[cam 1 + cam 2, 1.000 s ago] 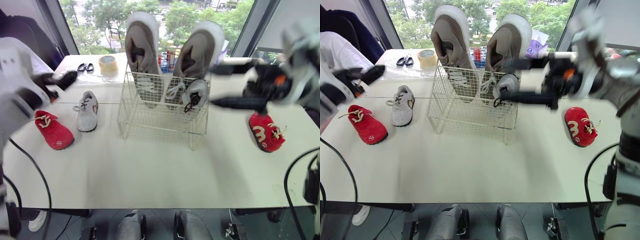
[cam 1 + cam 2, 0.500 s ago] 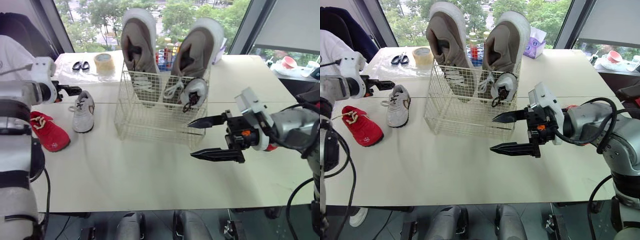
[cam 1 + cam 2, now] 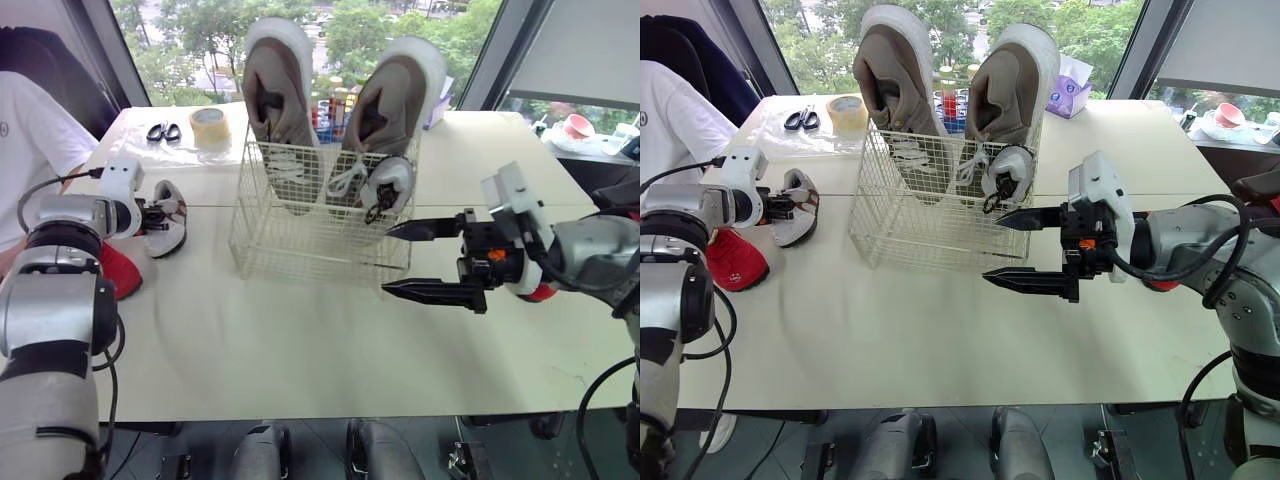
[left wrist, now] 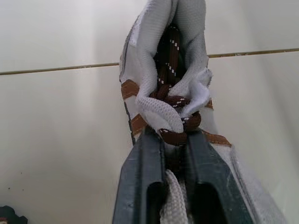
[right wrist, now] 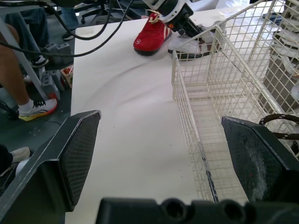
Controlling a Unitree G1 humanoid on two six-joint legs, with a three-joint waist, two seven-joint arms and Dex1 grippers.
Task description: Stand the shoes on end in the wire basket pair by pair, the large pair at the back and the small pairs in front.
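The small white shoe (image 3: 175,225) lies on the desk (image 3: 300,340) at 9 o'clock of the wire basket (image 3: 310,250). Earlier the left pincer (image 3: 152,213) only hovered at it; now it is clamped on the tongue and brown laces, and the shoe looks slightly tipped. Its mate (image 3: 390,185) already stands at the basket's front, at 3 o'clock inside it, below the large pair (image 3: 280,100). This pair can likely be completed next. The right pincer (image 3: 388,260), spread wide and holding nothing, has edged towards the basket's 4 o'clock corner.
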